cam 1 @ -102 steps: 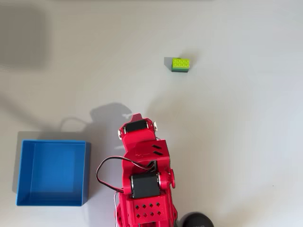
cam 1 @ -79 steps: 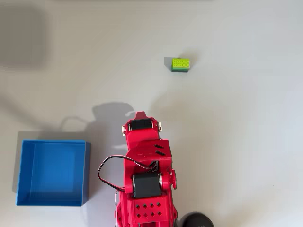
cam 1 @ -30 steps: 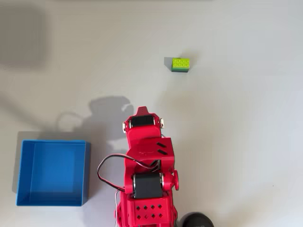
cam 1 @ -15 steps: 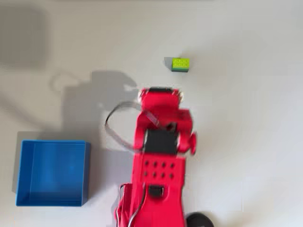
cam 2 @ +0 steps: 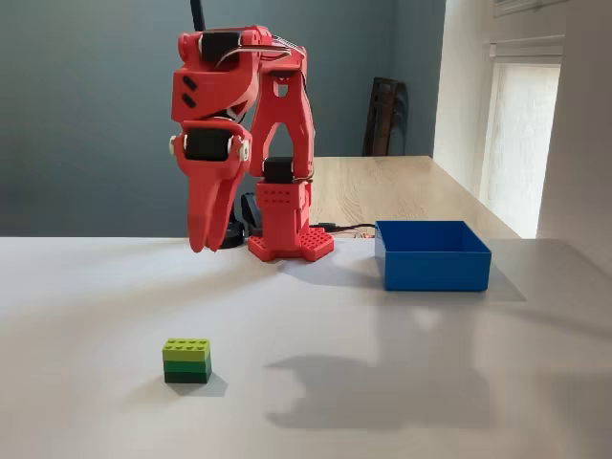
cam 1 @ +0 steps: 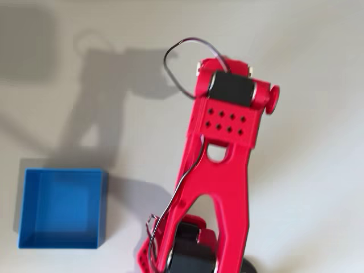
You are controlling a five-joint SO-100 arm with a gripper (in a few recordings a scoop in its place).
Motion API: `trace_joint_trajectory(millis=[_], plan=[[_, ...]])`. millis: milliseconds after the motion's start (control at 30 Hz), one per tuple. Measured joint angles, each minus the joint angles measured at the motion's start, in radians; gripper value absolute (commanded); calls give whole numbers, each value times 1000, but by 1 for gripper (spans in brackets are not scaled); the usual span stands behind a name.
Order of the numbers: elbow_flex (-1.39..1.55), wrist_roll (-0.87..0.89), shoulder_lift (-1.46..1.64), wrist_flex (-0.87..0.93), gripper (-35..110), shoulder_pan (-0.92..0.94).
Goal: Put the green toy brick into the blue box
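The green toy brick (cam 2: pixel 187 360) stands on the white table near the front left in the fixed view, lime layer on top. My red gripper (cam 2: pixel 202 241) hangs fingers-down well above the table, farther back than the brick and slightly to its right; its jaws are partly open and hold nothing. The blue box (cam 2: pixel 435 273) sits at the right, apart from both, with its bottom bare. In the overhead view the blue box (cam 1: pixel 60 205) lies at the lower left, and the red arm (cam 1: pixel 227 119) stretches up over the upper middle of the table.
The arm's red base (cam 2: pixel 287 239) stands at the back of the table, left of the box. A black cable (cam 1: pixel 176 57) loops off the wrist. Bare white table surrounds the brick. A wooden table (cam 2: pixel 402 186) lies behind.
The arm has unfolded and swung far forward and to the right in the overhead view, now covering the spot where the brick lay. Brick and box have not moved.
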Motion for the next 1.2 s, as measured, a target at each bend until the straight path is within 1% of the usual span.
trace_joint_trajectory(millis=[133,267,567,867,1200], plan=[[-32,-18,-17,11,37,8],[-126,-80,-170,34,35,32],[-258,-126,-391,34,34,38],[-385,-144,-565,34,33,38],[-514,-144,-712,34,26,38]])
